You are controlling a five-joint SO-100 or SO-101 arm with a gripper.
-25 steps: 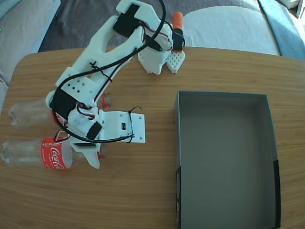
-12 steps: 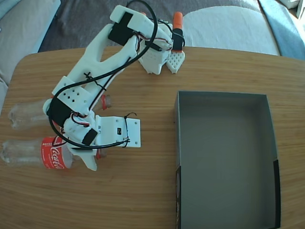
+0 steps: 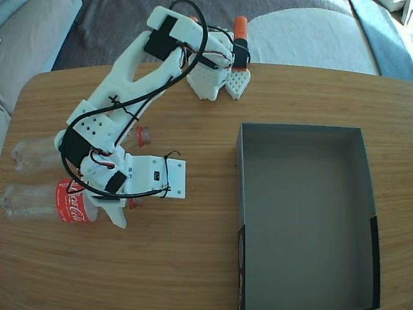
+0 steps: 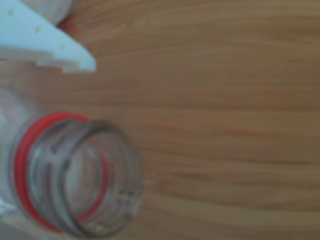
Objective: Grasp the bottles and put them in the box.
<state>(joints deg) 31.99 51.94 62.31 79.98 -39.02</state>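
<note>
On the wooden table (image 3: 213, 258), largest first: the box (image 3: 307, 213) lay dark grey and empty, well apart from the jaws, off to the right in the fixed view. The white arm (image 3: 129, 84) reached from its base at the far edge down to the left side of the table.

Two bottles lay side by side on their sides there. The near bottle (image 3: 45, 202), red label showing, ran under the gripper (image 3: 119, 206), with the neck end at the jaws. The far bottle (image 3: 39, 154) lay just beyond, its neck (image 3: 143, 136) poking out past the arm.

In the wrist view the open mouth (image 4: 82, 180) of the near bottle, with its red ring, sat close below one white finger (image 4: 45, 42). The other finger was out of shot.

Jaw state: open. They appeared to straddle the neck, but had not clenched on it.

Risks, as judged: a grip at the neck leaves the long body hanging, so it could swing or slip on lifting. The round bottle could roll away if nudged. The far bottle lay close enough to be bumped.
</note>
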